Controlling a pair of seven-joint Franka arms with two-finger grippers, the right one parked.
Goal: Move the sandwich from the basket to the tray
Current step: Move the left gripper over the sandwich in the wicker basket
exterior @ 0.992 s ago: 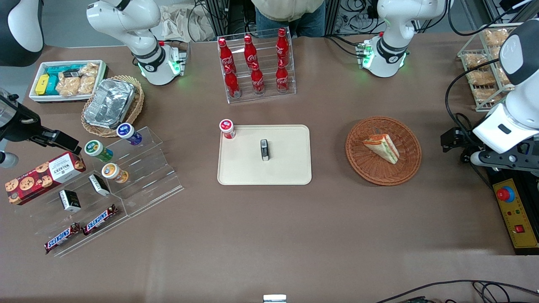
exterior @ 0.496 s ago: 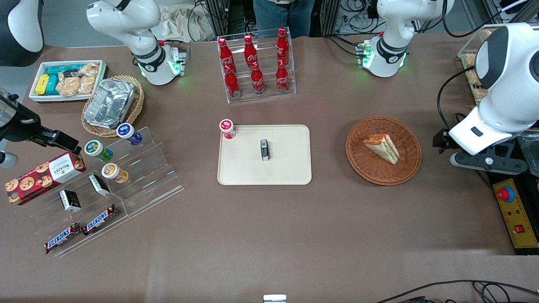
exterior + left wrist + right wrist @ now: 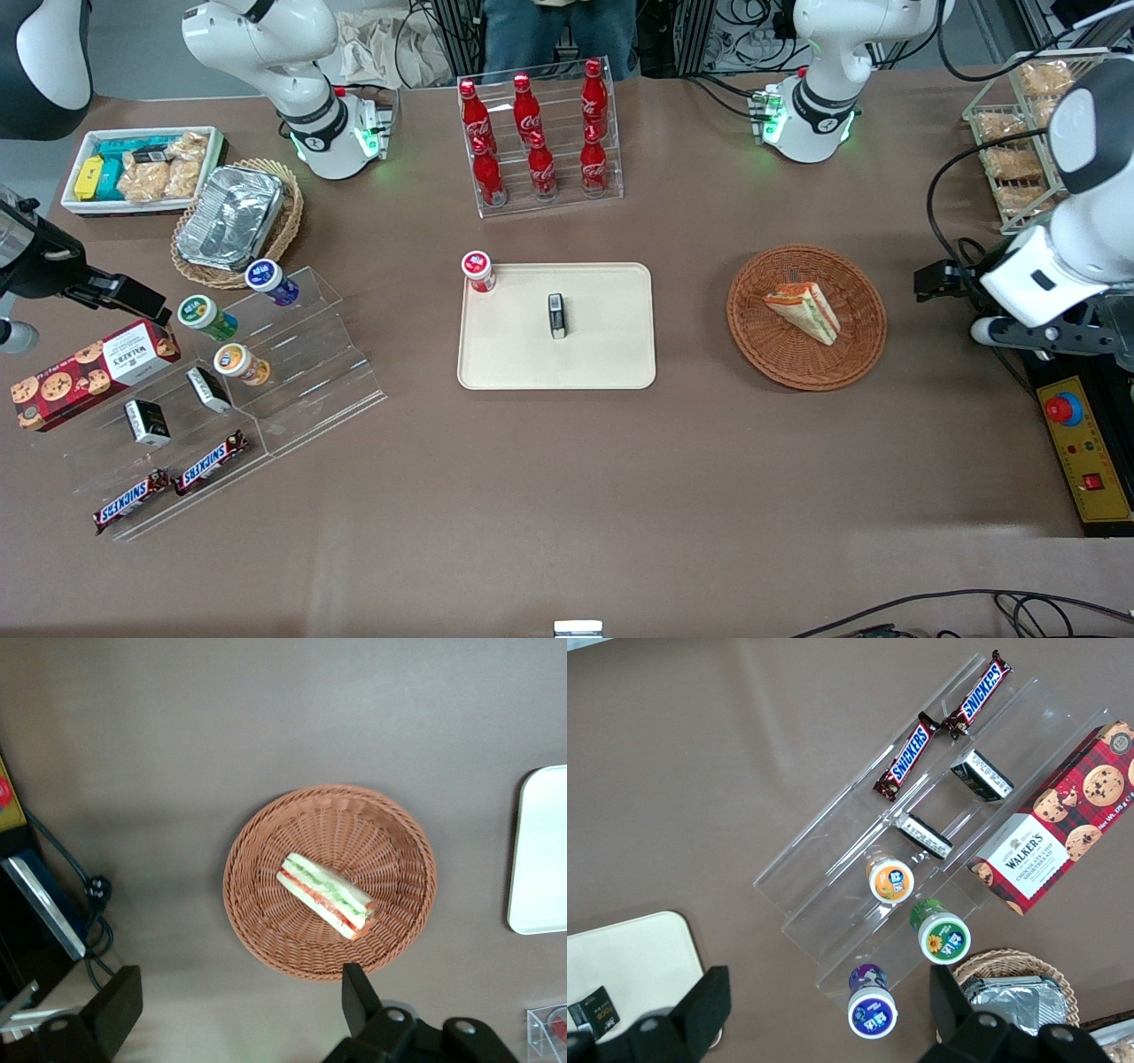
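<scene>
The sandwich (image 3: 804,310), a pale wedge with orange-red and green layers, lies in the reddish-brown wicker basket (image 3: 771,354). Both also show in the left wrist view, the sandwich (image 3: 326,895) in the basket (image 3: 266,930). My left gripper (image 3: 930,282) hangs above the table beside the basket, toward the working arm's end, clear of its rim. In the wrist view the gripper (image 3: 237,1010) is open and empty, its fingers wide apart. The cream tray (image 3: 602,346) lies beside the basket toward the table's middle; its edge shows in the wrist view (image 3: 540,850).
A small dark box (image 3: 555,315) lies on the tray and a red-capped cup (image 3: 478,270) stands at its corner. A cola bottle rack (image 3: 539,137) stands farther back. A wire rack of bagged snacks (image 3: 1019,142) and a control box (image 3: 1085,452) flank the working arm.
The working arm has swung and its gripper has shifted a little toward the basket. The sandwich, basket and tray have not moved.
</scene>
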